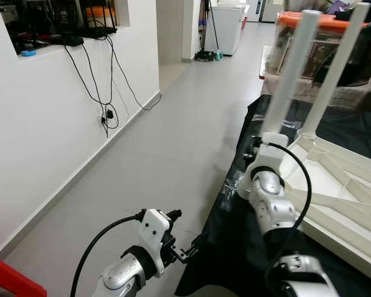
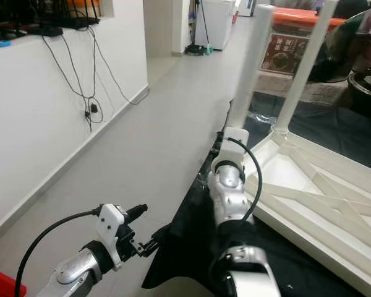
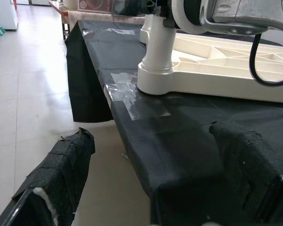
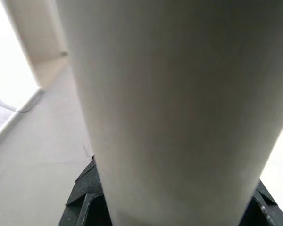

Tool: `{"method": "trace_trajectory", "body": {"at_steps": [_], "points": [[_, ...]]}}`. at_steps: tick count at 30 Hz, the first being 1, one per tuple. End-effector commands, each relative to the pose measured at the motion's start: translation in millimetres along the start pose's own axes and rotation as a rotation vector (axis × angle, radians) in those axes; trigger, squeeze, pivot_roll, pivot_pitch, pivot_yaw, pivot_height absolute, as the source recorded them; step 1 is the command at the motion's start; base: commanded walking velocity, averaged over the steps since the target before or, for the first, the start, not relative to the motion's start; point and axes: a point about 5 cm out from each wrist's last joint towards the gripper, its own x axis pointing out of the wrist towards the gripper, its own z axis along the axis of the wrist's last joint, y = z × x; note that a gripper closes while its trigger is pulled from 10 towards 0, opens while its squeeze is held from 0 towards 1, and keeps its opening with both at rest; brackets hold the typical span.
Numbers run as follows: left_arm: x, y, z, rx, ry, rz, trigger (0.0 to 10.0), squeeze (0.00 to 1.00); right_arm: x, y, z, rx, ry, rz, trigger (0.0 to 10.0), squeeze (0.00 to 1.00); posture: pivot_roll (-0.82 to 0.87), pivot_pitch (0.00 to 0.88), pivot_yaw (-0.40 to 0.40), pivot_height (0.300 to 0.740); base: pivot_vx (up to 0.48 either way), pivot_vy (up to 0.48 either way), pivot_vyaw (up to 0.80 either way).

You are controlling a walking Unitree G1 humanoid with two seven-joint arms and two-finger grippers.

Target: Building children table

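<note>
Two white plastic legs already stand upright from the upturned white plastic tabletop (image 1: 334,185), which lies ribbed underside up on the black cloth covering the work surface (image 3: 179,141). The nearer white tubular leg (image 1: 292,74) rises from the corner socket closest to me, and the farther white leg (image 1: 337,68) stands at the next corner behind it.

My right gripper (image 4: 92,202) is partway up the nearer leg. In the right wrist view the leg sits between my black padded fingers (image 4: 80,188), and I judge that they are closed around it, though the contact itself is hidden behind the tube. My left gripper (image 3: 151,188) hangs low beside the cloth's edge, fingers apart and holding nothing, looking across at that same corner socket (image 3: 155,77).

I take the step in hand to be seating this nearer leg into its socket, by twisting or pressing it home. From the left wrist view the leg looks upright in its collar, but I cannot tell whether it is fully tight.

The next move calls for keeping the tube straight while I turn or push it, so the tabletop does not slide on the cloth. My free left gripper could steady the tabletop's rim near that corner if it shifts.
</note>
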Motion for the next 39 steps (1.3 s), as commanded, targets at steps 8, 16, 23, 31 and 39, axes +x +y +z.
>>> {"method": "trace_trajectory", "body": {"at_steps": [8, 16, 23, 31, 39], "points": [[-0.1, -1.2, -2, -0.013, 0.008, -0.003, 10.0, 0.0, -7.8, 11.8, -11, 0.097, 0.059, 0.035, 10.0, 0.0, 0.07, 0.0, -0.047, 0.74, 0.0, 0.0, 0.0], [0.1, -2.1, -2, -0.016, 0.008, -0.007, 10.0, 0.0, -12.4, 14.8, -8, 0.024, -0.077, 0.229, 10.0, 0.0, 0.07, 0.0, -0.049, 0.74, 0.0, 0.0, 0.0], [-0.1, -1.9, -3, -0.019, 0.01, -0.013, 10.0, 0.0, -8.1, 19.6, 10, 0.147, -0.12, 0.612, 10.0, 0.0, 0.06, 0.0, -0.037, 0.74, 0.0, 0.0, 0.0], [1.5, -1.2, -2, -0.014, 0.011, -0.015, 10.0, 0.0, -15.5, 29.9, 14, -0.013, 0.012, 1.231, 10.0, 0.0, 0.07, 0.0, -0.046, 0.74, 0.0, 0.0, 0.0], [1.9, -0.5, -2, -0.008, 0.009, -0.005, 10.0, 0.0, -34.6, 35.7, 6, -0.19, 0.18, 1.734, 10.0, 0.0, 0.08, 0.0, -0.052, 0.74, 0.0, 0.0, 0.0]]}}
